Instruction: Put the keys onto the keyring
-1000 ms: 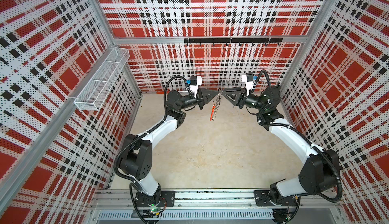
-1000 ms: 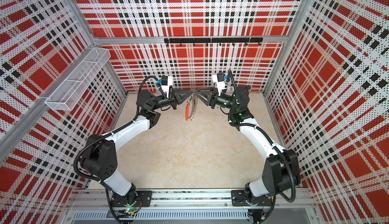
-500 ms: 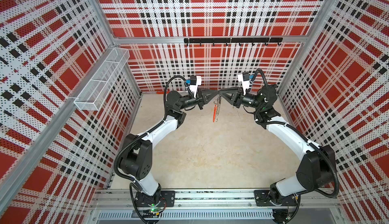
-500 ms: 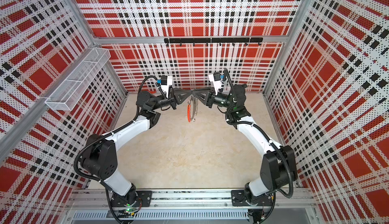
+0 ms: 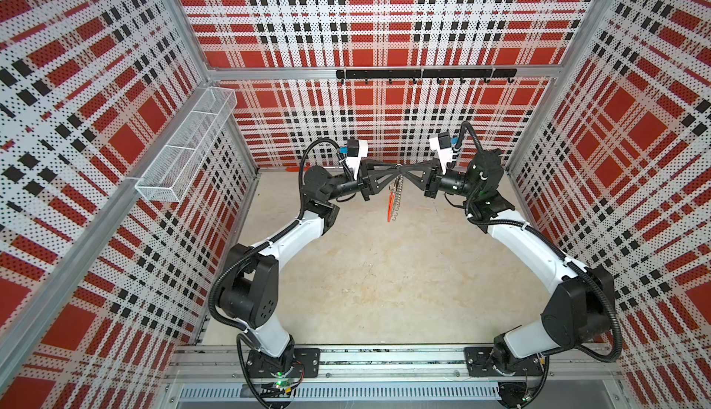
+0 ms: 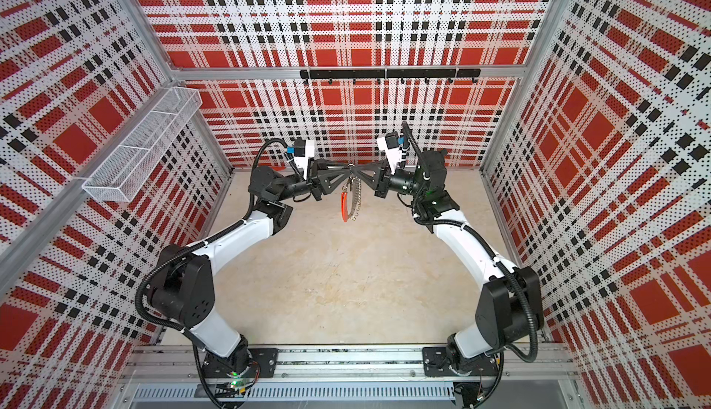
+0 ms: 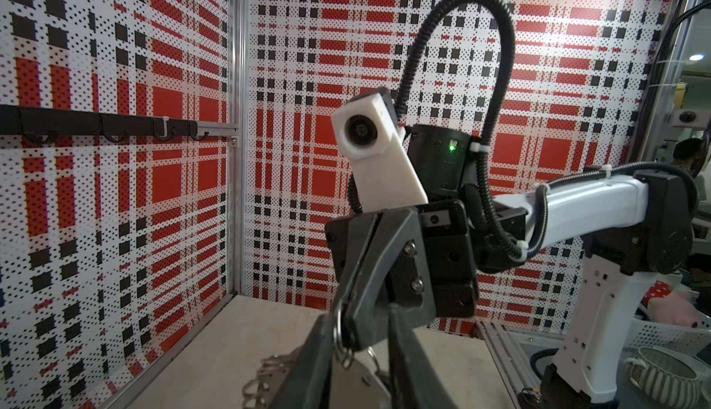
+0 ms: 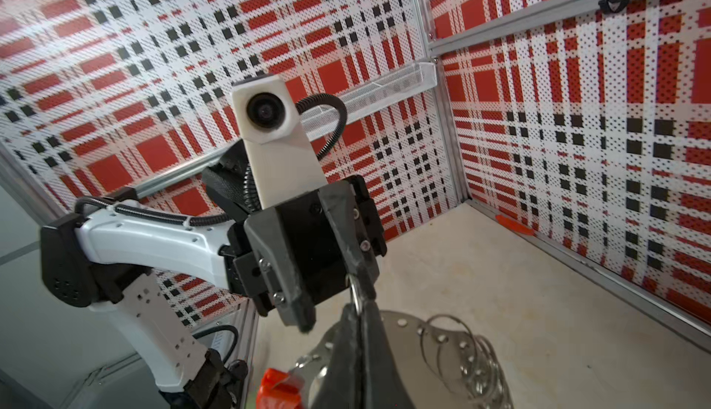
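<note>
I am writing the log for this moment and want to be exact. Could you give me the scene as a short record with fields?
keyring: hangs in the air under the two gripper tips
right gripper: shut on a small ring of it
left gripper: open, fingers either side of the right one's tip
keys: none can be made out
red-orange strip: on the table by the back wall
wire basket: on the left-side wall

Left gripper point(image 5: 395, 167) and right gripper point(image 5: 406, 168) meet tip to tip at the back, with the keyring point(image 5: 391, 205) dangling right under them, so that spot's blocked. The table point(image 5: 377, 280) in front of them is wide open. The wire basket point(image 5: 184, 145) and hook rail point(image 5: 423, 73) hang high up, out of the way.
</note>
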You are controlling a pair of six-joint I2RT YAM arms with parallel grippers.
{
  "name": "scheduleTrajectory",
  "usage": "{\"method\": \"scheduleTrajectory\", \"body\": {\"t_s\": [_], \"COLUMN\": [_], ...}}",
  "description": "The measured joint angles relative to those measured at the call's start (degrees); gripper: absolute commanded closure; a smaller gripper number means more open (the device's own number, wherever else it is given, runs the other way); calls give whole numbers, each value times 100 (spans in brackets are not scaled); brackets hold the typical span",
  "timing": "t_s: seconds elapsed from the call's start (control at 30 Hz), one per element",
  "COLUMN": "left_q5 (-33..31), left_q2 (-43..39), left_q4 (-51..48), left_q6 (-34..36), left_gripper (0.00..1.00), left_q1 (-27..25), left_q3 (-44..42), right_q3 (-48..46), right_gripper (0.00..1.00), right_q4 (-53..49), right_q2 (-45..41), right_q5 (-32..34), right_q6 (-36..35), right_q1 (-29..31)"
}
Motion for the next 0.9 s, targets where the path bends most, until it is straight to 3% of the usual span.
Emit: {"method": "scheduleTrajectory", "body": {"t_s": [0.17, 0.3, 0.4, 0.6, 0.9], "left_q5": [31, -76, -57, -11, 20], "left_q2": [-160, -72, 13, 131, 264], "left_q4": [-2140, -4682, -5757, -6704, -7108], "left_q6": [2037, 3950, 4778, 5477, 5665], "left_gripper": [64, 67, 69, 70, 64], "left_q1": [109, 31, 2, -24, -50], "left_q3": [70, 1014, 1631, 2039, 2184], "right_q3": [308, 356, 413, 420, 420], "right_gripper": [100, 100, 100, 100, 100], "right_q4": [-1585, -2417, -2774, -2865, -2898], "right_q2": [-20, -20, -20, -26, -74], "right_q5": [1139, 1790, 2033, 2105, 2000], "right_q6": [-1672, -2649, -3069, -3329, -3333], "right_q1": [188, 286, 332, 382, 420]}}
